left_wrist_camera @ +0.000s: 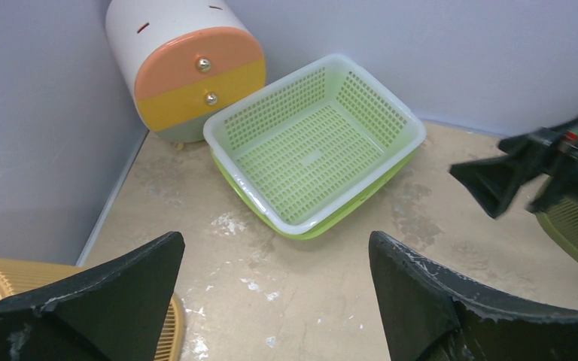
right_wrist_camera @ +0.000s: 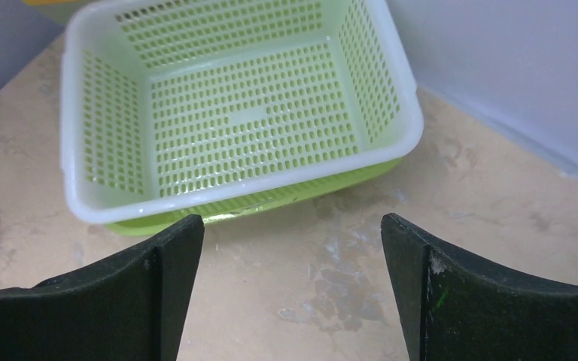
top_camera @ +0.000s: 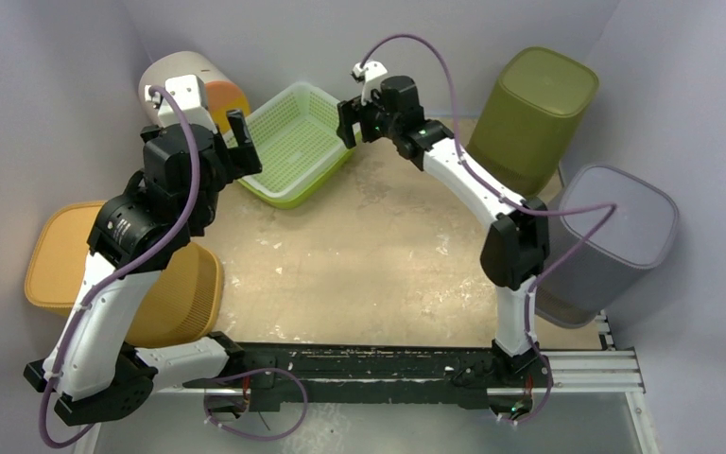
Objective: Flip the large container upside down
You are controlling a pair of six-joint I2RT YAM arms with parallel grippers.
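Observation:
A light-green perforated basket (top_camera: 293, 142) stands open side up at the back of the table, empty; it also shows in the left wrist view (left_wrist_camera: 312, 150) and the right wrist view (right_wrist_camera: 241, 120). My left gripper (top_camera: 233, 142) is open and empty, just left of the basket's near-left corner; its jaws (left_wrist_camera: 275, 239) frame bare table in front of the basket. My right gripper (top_camera: 348, 123) is open and empty, close to the basket's right side (right_wrist_camera: 292, 219), above the table. It also shows in the left wrist view (left_wrist_camera: 512, 177).
A white cylindrical drawer unit (top_camera: 184, 85) lies back left, against the basket. An olive bin (top_camera: 534, 113) stands back right, a grey bin (top_camera: 614, 236) at the right, an orange slatted bin (top_camera: 123, 274) at the left. Purple walls enclose the table.

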